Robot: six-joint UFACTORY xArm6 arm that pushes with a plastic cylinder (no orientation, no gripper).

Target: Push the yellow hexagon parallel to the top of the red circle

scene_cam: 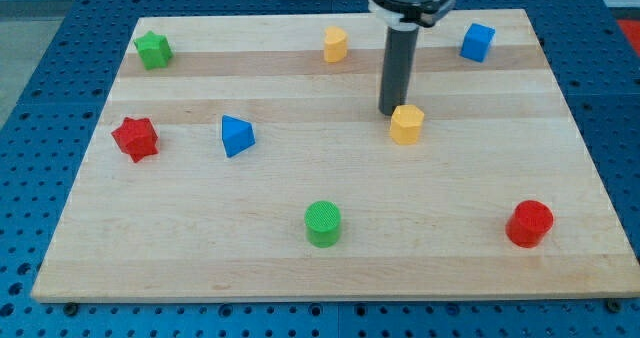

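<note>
The yellow hexagon [406, 124] sits right of the board's middle. My tip [391, 112] stands just at its upper left edge, touching or nearly touching it. The red circle [529, 223] lies near the view's bottom right, well below and to the right of the hexagon. The rod rises straight up from the tip to the arm at the view's top.
A second yellow block [335, 45] and a blue cube [478, 42] sit near the top edge. A green star [153, 50] is at top left, a red star [135, 138] at left, a blue triangle [236, 136] beside it, a green circle [323, 223] at bottom centre.
</note>
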